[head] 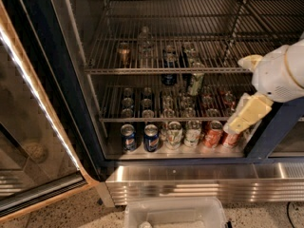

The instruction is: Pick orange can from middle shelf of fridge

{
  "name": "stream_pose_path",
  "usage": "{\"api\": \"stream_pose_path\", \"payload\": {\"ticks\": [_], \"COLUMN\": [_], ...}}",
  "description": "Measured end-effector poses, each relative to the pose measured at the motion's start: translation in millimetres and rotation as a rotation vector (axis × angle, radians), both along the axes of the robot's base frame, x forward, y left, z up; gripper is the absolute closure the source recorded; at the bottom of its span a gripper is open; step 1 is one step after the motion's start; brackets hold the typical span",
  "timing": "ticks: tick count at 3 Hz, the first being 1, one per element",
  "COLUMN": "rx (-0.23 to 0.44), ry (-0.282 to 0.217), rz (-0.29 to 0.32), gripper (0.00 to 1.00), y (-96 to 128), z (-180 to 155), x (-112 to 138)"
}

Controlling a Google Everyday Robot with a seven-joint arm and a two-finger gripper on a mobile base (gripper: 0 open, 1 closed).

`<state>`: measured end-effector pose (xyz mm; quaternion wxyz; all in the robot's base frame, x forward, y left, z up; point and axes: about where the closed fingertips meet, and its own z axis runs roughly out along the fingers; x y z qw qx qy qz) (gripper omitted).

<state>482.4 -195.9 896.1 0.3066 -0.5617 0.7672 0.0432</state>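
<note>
Fridge point(59, 80): dark navy frame, chrome wire racks inside, ribbed steel base panel point(190, 188) below. Glass door point(21, 141) is swung open at far left, with a bright light strip along its edge.

Middle shelf point(142, 71): wide wire rack, thick front rail running just above the bottom row of cans. It is sparsely stocked, with a clear bottle point(145, 44) and a few small cans in a loose row.

Robot arm point(282, 75): white housing, entering from the right edge, in front of the fridge's right side.

Gripper point(235, 94): two cream fingers spread well apart, nothing between them. The upper finger point(250, 61) sits level with the top shelf's front rail; the lower one slants down toward the bottom row of cans.

Clear plastic bin point(173, 213) on the speckled floor, below the base panel.

The fridge floor is crowded with cans. The bottom row, left to right, has two blue cans point(138, 137), pale cans, then red-orange cans point(213, 134) close by the lower finger.

Orange can point(124, 53): upright at the left end of the middle shelf, set back from the front rail, just left of the clear bottle. It stands well apart from the gripper, far to the gripper's left and slightly above it, with the bottle and the other shelf cans in between. No contact.
</note>
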Motion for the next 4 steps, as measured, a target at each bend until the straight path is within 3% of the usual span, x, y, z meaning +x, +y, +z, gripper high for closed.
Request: {"api": "stream_pose_path", "payload": {"ticks": [1,2,3,4], "rx": [0.018,0.018,0.049,0.125], "ry": [-0.067,-0.067,-0.101,-0.153], "rz": [-0.025,-0.025,-0.029,-0.038], "gripper": [0.0,0.0,0.0,0.0], "y": [1.1,1.2,9.7,31.5], "z": [9.9,9.8,-0.9,-30.6], "x": [16.3,16.3,24.0,37.8]}}
